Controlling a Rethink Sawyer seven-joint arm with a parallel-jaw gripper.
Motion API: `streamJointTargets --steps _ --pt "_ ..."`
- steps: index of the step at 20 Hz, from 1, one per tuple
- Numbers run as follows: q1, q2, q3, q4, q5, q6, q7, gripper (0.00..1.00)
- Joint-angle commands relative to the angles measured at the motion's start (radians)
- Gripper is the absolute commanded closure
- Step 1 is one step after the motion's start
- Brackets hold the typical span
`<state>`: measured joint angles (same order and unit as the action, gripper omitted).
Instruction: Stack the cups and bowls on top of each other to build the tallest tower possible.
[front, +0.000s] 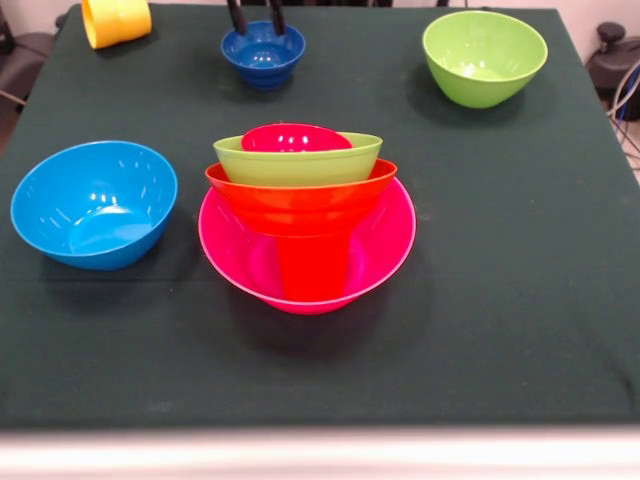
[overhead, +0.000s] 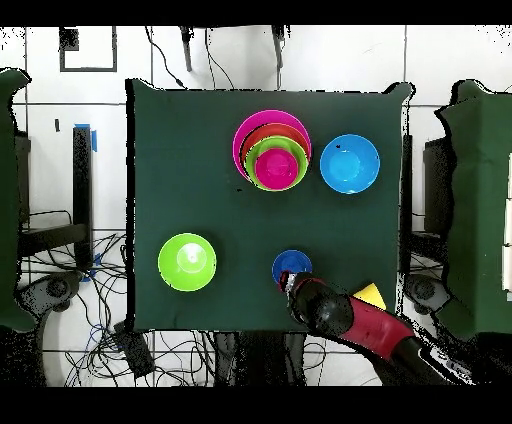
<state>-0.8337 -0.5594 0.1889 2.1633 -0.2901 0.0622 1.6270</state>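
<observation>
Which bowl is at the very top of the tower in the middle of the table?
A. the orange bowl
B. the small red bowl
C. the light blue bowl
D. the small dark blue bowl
B. The small red bowl sits uppermost, nested in a lime green bowl, above the orange bowl and the large pink bowl; the light blue bowl and the small dark blue bowl stand apart on the table.

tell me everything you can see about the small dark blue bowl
The small dark blue bowl is glossy, smooth plastic by its look, round, with a narrow foot. It stands upright and empty on the dark green tablecloth, alone, apart from the tower and the other bowls. The gripper hangs just over its far rim with two black fingers spread apart; whether they touch the rim cannot be told. In the overhead view the arm's end partly covers it.
</observation>
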Motion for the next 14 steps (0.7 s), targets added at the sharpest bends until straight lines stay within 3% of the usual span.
streamJointTargets --steps 1,11,14 --pt "0.059 0.085 0.033 -0.022 -0.058 -0.103 0.128 0.0" --pt "0.075 0.098 0.009 -0.036 -0.071 -0.111 0.123 0.0" --pt "0.023 0.071 0.091 0.002 -0.053 -0.074 0.127 0.0"
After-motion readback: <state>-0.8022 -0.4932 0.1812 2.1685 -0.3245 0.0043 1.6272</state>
